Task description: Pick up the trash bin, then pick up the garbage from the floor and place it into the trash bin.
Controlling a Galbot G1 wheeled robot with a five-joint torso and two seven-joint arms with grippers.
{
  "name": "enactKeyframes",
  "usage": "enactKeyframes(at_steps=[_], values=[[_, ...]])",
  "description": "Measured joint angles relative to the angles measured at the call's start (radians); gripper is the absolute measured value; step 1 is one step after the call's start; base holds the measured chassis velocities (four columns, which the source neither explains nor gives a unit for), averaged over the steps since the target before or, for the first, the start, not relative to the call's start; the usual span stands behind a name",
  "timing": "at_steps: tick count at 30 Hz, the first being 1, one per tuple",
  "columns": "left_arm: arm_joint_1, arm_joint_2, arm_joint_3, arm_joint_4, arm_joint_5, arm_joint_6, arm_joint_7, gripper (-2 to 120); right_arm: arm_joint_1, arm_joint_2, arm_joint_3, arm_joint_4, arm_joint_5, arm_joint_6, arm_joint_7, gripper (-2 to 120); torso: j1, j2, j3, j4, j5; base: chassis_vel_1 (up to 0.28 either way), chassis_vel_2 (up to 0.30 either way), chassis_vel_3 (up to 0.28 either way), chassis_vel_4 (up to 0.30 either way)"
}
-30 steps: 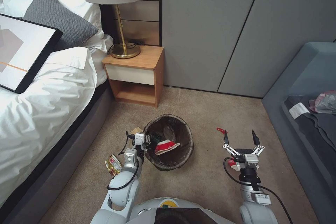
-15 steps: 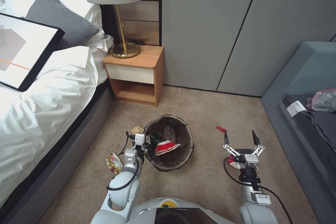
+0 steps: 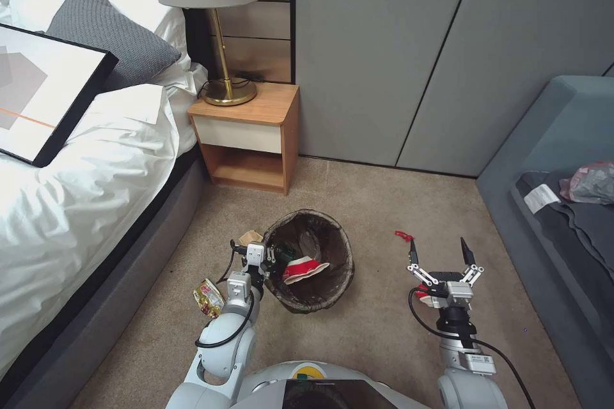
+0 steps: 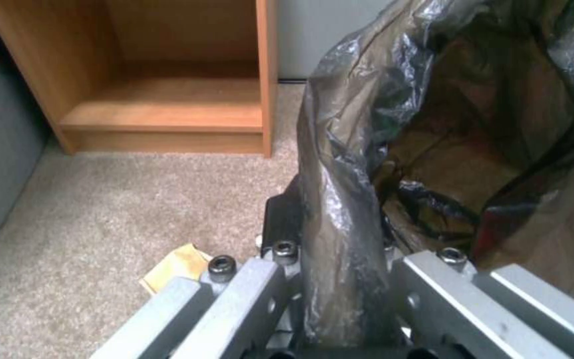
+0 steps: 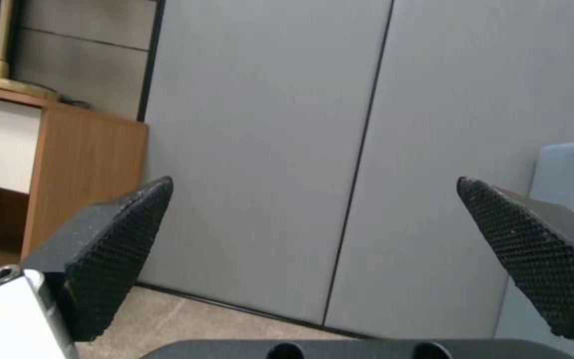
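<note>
Right now the trash bin (image 3: 309,260) is held off-centre on the carpet (image 3: 377,332), in front of the nightstand (image 3: 246,135) and near the bed's long side, its dark bag folded over the rim. Its near-left rim is clamped by the left gripper (image 3: 267,260); in the left wrist view the bag-covered rim (image 4: 340,209) is seen pinched between the jaws. A crushed red-and-white cup (image 3: 304,268) is already lying inside.

Garbage is left on the floor: a yellow wrapper (image 3: 208,299) beside the left arm, a brown paper piece (image 3: 250,238) just behind the gripper, a red scrap (image 3: 403,236) ahead of the right gripper (image 3: 440,252), and something red-and-white (image 3: 421,294) partly hidden under that wrist. The right gripper is spread wide, empty, raised above the carpet, pointed at the wall panels (image 5: 366,149).

Judged step: a pick of the nearby red litter by the right arm. The bin should be kept level and steady, the rim grip not loosened. The open fingers should be lowered straight over the scrap, closed flat against the carpet pile, then carried over the bin mouth before release.
</note>
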Motion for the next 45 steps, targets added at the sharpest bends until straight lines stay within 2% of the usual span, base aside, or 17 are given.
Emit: enactKeyframes(at_steps=[15, 18, 19, 25, 26, 28, 29, 32, 34, 37, 40, 45], values=[[0.000, 0.000, 0.000, 0.000, 0.000, 0.000, 0.000, 0, 0.001, -0.003, 0.000, 0.002, 0.003, -0.021, 0.005, 100, 0.000, 0.000, 0.000, -0.0001, 0.0000, 0.000, 0.000, 0.000, 0.000], [0.000, 0.000, 0.000, 0.000, 0.000, 0.000, 0.000, 0, 0.010, -0.017, 0.001, 0.019, 0.024, -0.097, 0.027, 100, 0.000, 0.000, 0.000, 0.0000, 0.0000, 0.000, 0.000, 0.000, 0.000], [0.000, 0.000, 0.000, 0.000, 0.000, 0.000, 0.000, 0, 0.010, -0.017, 0.001, 0.019, 0.024, -0.097, 0.027, 100, 0.000, 0.000, 0.000, 0.0000, 0.0000, 0.000, 0.000, 0.000, 0.000], [0.000, 0.000, 0.000, 0.000, 0.000, 0.000, 0.000, 0, 0.032, -0.050, 0.007, 0.059, 0.074, -0.283, 0.081, 100, 0.000, 0.000, 0.000, 0.0000, 0.0001, 0.000, 0.000, 0.000, 0.000], [0.000, 0.000, 0.000, 0.000, 0.000, 0.000, 0.000, 0, 0.032, -0.050, 0.007, 0.059, 0.074, -0.283, 0.081, 100, 0.000, 0.000, 0.000, 0.0000, 0.0001, 0.000, 0.000, 0.000, 0.000], [0.000, 0.000, 0.000, 0.000, 0.000, 0.000, 0.000, 0, 0.042, -0.064, 0.010, 0.078, 0.096, -0.366, 0.105, 100, 0.000, 0.000, 0.000, 0.0000, 0.0001, 0.000, 0.000, 0.000, 0.000], [0.000, 0.000, 0.000, 0.000, 0.000, 0.000, 0.000, 0, 0.042, -0.064, 0.010, 0.078, 0.096, -0.366, 0.105, 100, 0.000, 0.000, 0.000, 0.0000, 0.0001, 0.000, 0.000, 0.000, 0.000], [0.000, 0.000, 0.000, 0.000, 0.000, 0.000, 0.000, 0, 0.055, -0.084, 0.013, 0.102, 0.126, -0.478, 0.137, 100, 0.000, 0.000, 0.000, 0.0000, 0.0001, 0.000, 0.000, 0.000, 0.000], [0.000, 0.000, 0.000, 0.000, 0.000, 0.000, 0.000, 0, 0.058, -0.088, 0.014, 0.107, 0.132, -0.502, 0.144, 100, 0.000, 0.000, 0.000, 0.0000, 0.0001, 0.000, 0.000, 0.000, 0.000], [0.000, 0.000, 0.000, 0.000, 0.000, 0.000, 0.000, 0, 0.071, -0.107, 0.017, 0.130, 0.160, -0.609, 0.175, 100, 0.000, 0.000, 0.000, 0.0000, 0.0001, 0.000, 0.000, 0.000, 0.000], [0.000, 0.000, 0.000, 0.000, 0.000, 0.000, 0.000, 0, 0.076, -0.115, 0.019, 0.140, 0.172, -0.653, 0.188, 100, 0.000, 0.000, 0.000, 0.0000, 0.0000, 0.000, 0.000, 0.000, 0.000], [0.000, 0.000, 0.000, 0.000, 0.000, 0.000, 0.000, 0, 0.077, -0.117, 0.019, 0.142, 0.175, -0.664, 0.191, 100, 0.000, 0.000, 0.000, 0.0000, 0.0000, 0.000, 0.000, 0.000, 0.000]])
